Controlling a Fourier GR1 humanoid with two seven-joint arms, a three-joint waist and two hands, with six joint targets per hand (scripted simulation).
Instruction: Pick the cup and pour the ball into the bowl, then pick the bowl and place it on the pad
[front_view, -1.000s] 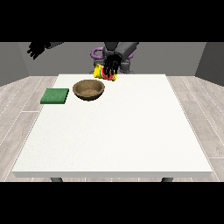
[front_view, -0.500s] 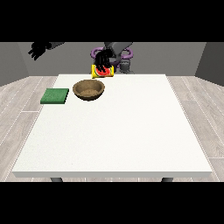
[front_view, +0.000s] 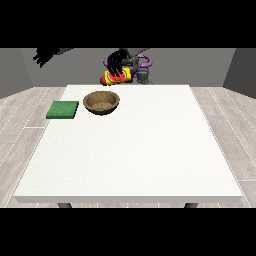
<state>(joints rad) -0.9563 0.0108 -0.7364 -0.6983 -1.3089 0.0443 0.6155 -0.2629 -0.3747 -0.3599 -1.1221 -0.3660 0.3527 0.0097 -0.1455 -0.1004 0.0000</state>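
We see the hand at the view's right closed around the yellow cup, which seems tilted above the far table edge. We should bring it over the wooden bowl before tipping more. The hand at the view's left hangs raised; its fingers we cannot tell.

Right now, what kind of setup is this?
Likely a bare tabletop test room: a large white square table carrying only a brown wooden bowl and a flat green square pad, with pale plank flooring and plain grey walls.
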